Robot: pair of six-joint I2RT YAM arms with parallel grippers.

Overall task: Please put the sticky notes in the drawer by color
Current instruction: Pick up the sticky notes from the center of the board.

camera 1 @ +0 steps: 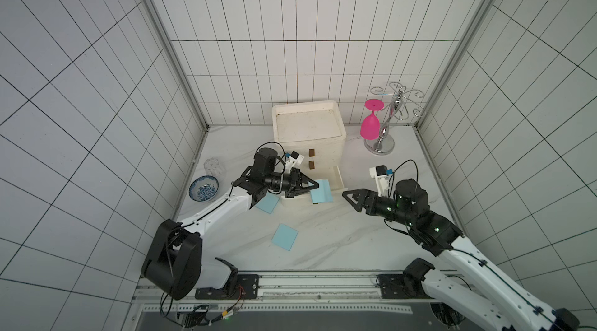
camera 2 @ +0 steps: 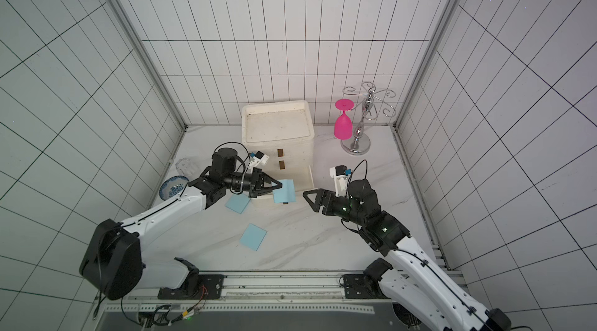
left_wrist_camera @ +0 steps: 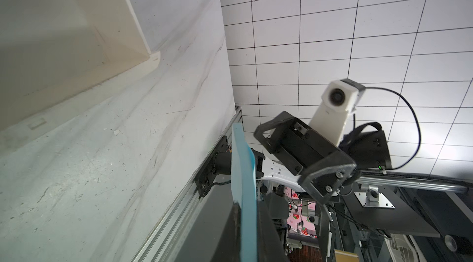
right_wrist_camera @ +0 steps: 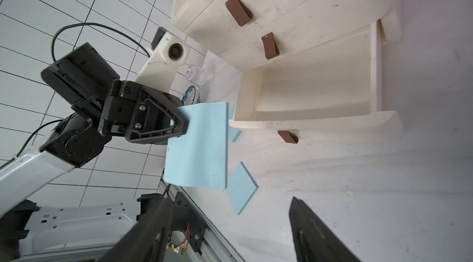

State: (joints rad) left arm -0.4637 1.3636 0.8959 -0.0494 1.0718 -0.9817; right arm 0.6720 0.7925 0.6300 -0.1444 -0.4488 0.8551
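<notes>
Our left gripper [camera 1: 314,186] was clamped on a blue pad [camera 1: 322,193], held on edge at the front lip of the open bottom drawer [camera 1: 338,179]; its cavity lay just beyond. Our right gripper [camera 1: 351,200], jaws apart, hung empty. Two more pads [camera 1: 267,204] lay on the surface [camera 1: 339,242].

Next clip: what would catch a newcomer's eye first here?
The left claw pinches a light blue pad by one edge, right by the pulled-out bottom drawer of the off-white chest. Next comes the bright pink glass, hanging upside down on a chrome rack at the back right of the table. Two more blue pads lie flat in front of the chest.
</notes>
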